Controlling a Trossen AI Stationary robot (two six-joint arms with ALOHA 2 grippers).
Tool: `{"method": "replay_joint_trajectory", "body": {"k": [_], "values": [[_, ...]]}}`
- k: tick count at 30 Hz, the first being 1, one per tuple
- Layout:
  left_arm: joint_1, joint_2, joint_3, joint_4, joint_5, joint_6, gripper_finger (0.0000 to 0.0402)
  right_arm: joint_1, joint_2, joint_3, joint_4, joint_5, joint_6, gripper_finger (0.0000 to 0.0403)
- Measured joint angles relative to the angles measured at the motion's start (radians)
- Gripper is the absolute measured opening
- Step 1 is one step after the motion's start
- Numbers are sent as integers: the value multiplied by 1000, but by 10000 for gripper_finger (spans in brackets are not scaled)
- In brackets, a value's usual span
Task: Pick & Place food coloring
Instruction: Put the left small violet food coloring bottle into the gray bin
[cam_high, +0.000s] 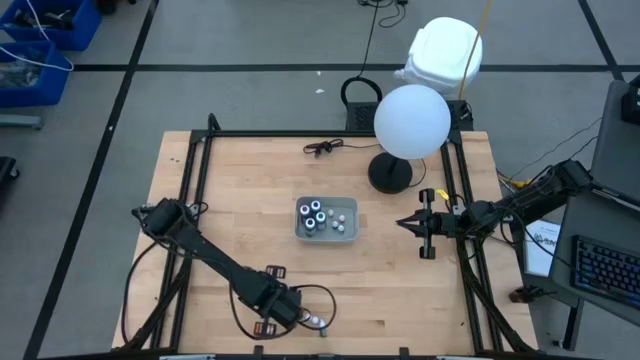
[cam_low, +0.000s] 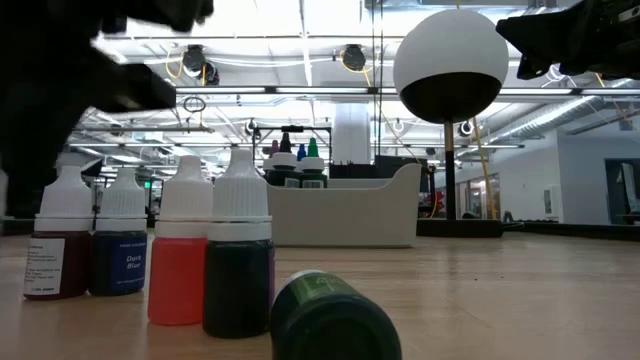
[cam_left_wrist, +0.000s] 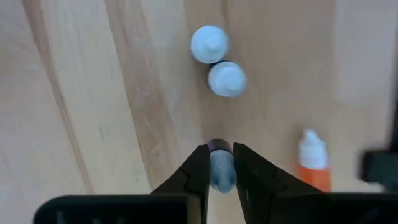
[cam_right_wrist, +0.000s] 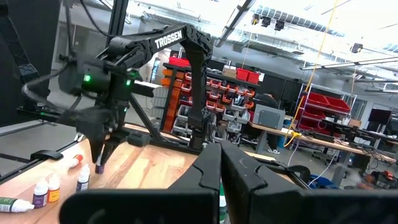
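High view: the left gripper works at the bench's 6 o'clock edge; the grey tray sits mid-bench. Left wrist view: jaws clamped on a white-capped bottle. Right wrist view: the right gripper has its jaws together.

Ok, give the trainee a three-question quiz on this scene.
1. True or false: the left gripper is shut on a bottle.
2. Where is the tray? A) mid-table B) under the left gripper C) off the table
3. Fill in: in the low view, the green bottle nearest the camera lies on its ____.

Key: 1 true. 2 A; the tray holds several bottles. 3 side; four others stand upright beside it. The right gripper waits at the table's right side, fingers together, holding nothing.
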Motion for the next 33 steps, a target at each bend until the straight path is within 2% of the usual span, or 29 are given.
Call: {"method": "replay_joint_trajectory", "body": {"k": [5, 12, 17, 20, 25, 33], "values": [[23, -61, 73, -84, -19, 1, 56, 0, 0, 0, 0, 0, 0, 0], [101, -54, 356, -345, -94, 73, 57, 0, 0, 0, 1, 0, 0, 0], [185, -28, 528, -431, -161, 189, 57, 0, 0, 0, 1, 0, 0, 0], [242, -5, 598, -438, -208, 273, 57, 0, 0, 0, 1, 0, 0, 0], [336, 51, 661, -424, -219, 420, 57, 0, 0, 0, 0, 0, -3, 0], [467, 120, 689, -299, -234, 623, 58, 0, 0, 0, -7, 0, -11, 0]]}}
